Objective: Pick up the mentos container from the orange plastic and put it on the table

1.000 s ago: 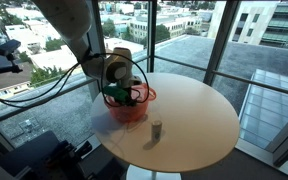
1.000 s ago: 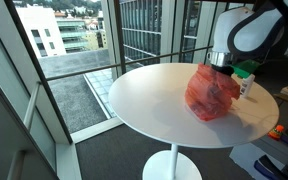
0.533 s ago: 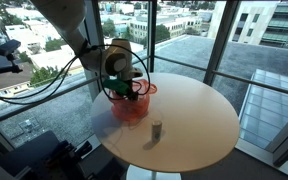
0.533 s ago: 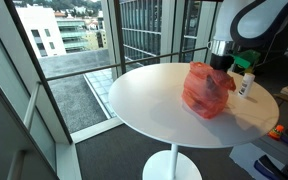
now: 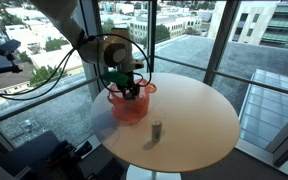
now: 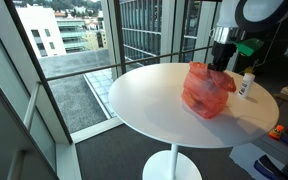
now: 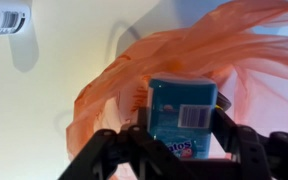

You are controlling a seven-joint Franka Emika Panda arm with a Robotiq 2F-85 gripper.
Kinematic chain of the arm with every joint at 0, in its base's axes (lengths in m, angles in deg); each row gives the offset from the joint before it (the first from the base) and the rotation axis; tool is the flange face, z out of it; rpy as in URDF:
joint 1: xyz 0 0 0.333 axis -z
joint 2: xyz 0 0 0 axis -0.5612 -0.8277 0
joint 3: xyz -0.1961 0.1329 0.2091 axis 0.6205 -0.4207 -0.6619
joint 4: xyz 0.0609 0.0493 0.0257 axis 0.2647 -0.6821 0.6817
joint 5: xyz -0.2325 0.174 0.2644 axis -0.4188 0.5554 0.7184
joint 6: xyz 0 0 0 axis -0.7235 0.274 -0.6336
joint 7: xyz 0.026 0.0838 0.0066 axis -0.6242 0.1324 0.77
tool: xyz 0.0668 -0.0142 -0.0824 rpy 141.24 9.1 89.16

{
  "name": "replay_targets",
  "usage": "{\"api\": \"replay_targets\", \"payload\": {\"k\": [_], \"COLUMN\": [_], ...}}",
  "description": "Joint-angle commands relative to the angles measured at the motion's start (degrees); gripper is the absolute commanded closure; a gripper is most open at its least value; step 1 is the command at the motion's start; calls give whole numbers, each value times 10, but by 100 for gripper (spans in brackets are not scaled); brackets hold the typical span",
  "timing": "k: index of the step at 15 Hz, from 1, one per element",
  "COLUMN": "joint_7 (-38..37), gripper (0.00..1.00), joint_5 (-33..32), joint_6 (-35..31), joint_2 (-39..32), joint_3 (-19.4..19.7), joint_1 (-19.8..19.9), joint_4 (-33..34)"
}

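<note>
The gripper [image 7: 184, 128] pinches the mentos container [image 7: 184, 100] by its flat sides. The container is a small boxy teal tub with a glossy printed label, held over the mouth of the orange plastic [image 7: 254, 60]. That bag's thin, crinkled, translucent wall looks light enough to snag, so the lift should go straight up until clear of the rim. The container can then go flat on the smooth pale table [image 5: 199, 115], away from the small grey cylinder [image 5: 156, 130] near the front.

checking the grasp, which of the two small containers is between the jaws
The teal-blue mentos container, clamped between the jaws over the orange plastic; the grey cylinder stands apart on the table.
</note>
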Motion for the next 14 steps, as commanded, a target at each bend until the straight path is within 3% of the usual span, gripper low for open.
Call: {"api": "replay_targets", "payload": {"k": [1,14], "joint_7": [20,57], "gripper": [60,60], "joint_5": [5,25], "joint_6": [2,3], "joint_2": [35,113], "joint_3": [-6,12], "joint_1": [13,56], "joint_4": [-10,-17]}}
